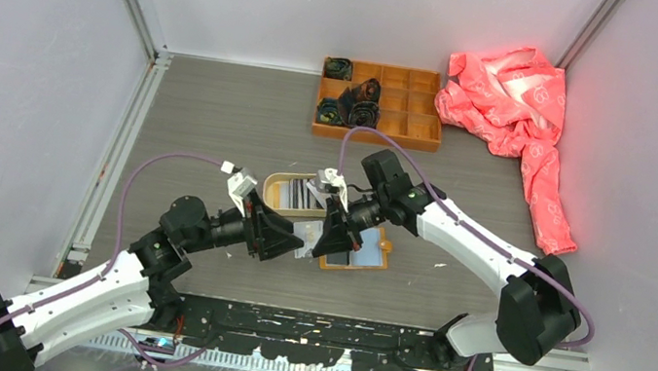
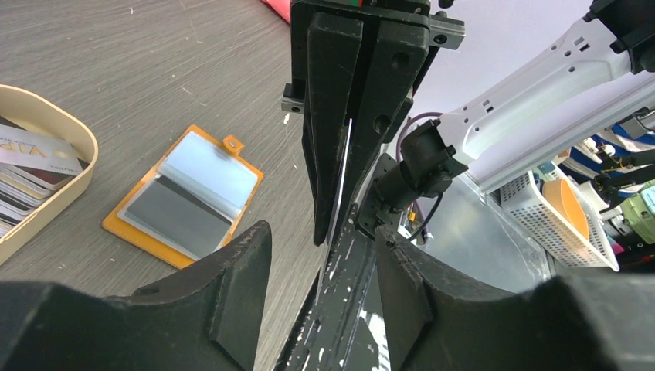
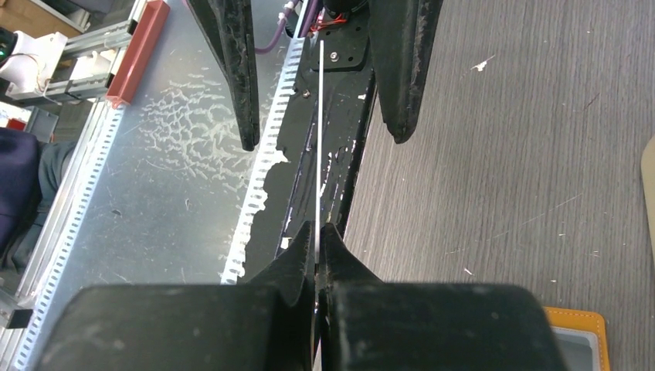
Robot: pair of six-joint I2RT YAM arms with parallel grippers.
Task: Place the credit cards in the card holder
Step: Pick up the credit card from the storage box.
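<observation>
Hand-over step. The right gripper (image 3: 317, 239) pinches one credit card (image 3: 319, 139) edge-on; the left gripper (image 2: 320, 255) has its fingers apart astride it, untouching. The card holder (image 1: 355, 258) lies open on the surface, at 4 o'clock from the tray (image 1: 276, 199). Next, probably: the left closes, the right releases.

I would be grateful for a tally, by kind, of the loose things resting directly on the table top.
Card holder: 1
Oval tray: 1
Wooden compartment box: 1
Pink cloth: 1
Total: 4
</observation>
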